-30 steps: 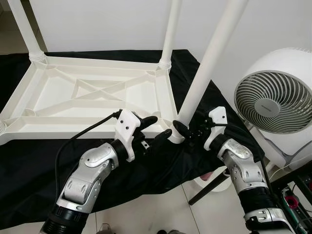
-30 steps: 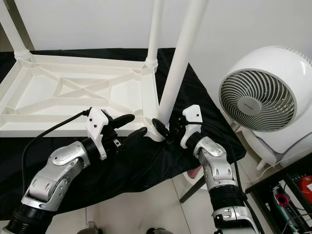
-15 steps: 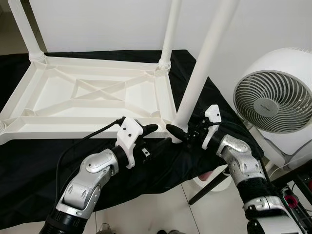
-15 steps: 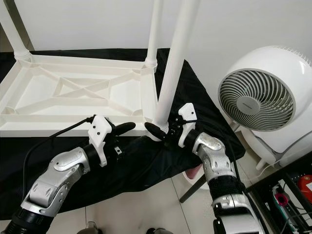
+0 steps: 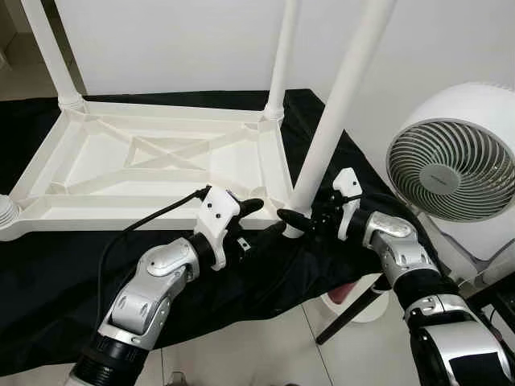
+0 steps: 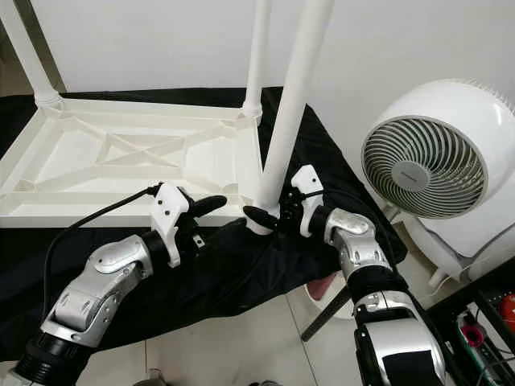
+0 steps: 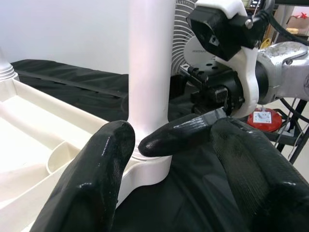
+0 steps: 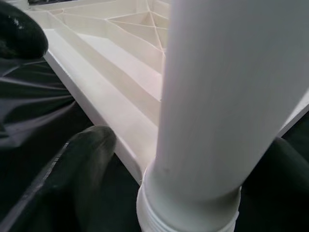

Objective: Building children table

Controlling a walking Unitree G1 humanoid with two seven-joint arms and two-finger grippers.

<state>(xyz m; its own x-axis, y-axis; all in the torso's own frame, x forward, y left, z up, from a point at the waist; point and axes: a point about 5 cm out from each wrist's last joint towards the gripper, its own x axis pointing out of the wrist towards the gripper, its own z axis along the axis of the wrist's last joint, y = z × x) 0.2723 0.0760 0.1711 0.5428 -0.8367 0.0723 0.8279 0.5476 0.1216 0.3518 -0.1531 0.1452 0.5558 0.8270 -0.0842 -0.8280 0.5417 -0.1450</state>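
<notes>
The right gripper (image 5: 296, 222) is set around the foot of the near table leg (image 5: 334, 121), one black finger on either side of the white tube, just above the threaded collar where the leg meets the corner socket; in the right wrist view the leg (image 8: 227, 101) is seen between the two fingers (image 8: 79, 159), so the jaws are closed about the leg, though contact on the far side cannot be made out. The left gripper (image 5: 261, 219) is held just beside the same corner, its two fingers spread apart and nothing held between them; in the left wrist view its fingers (image 7: 96, 169) frame the base of the leg and the tip of a finger of the right gripper.

The white plastic table top (image 5: 153, 161) is laid upside down on a black cloth (image 5: 64, 273), its ribbed underside turned up. Two further legs (image 5: 282, 56) are stood upright in the far corners, and the near leg is tilted slightly away from the vertical. A white round fan (image 5: 459, 161) is placed on a white seat with legs to the robot's right, close to the right arm. The pale tiled floor (image 5: 265, 346) is seen beneath the cloth's near edge.
</notes>
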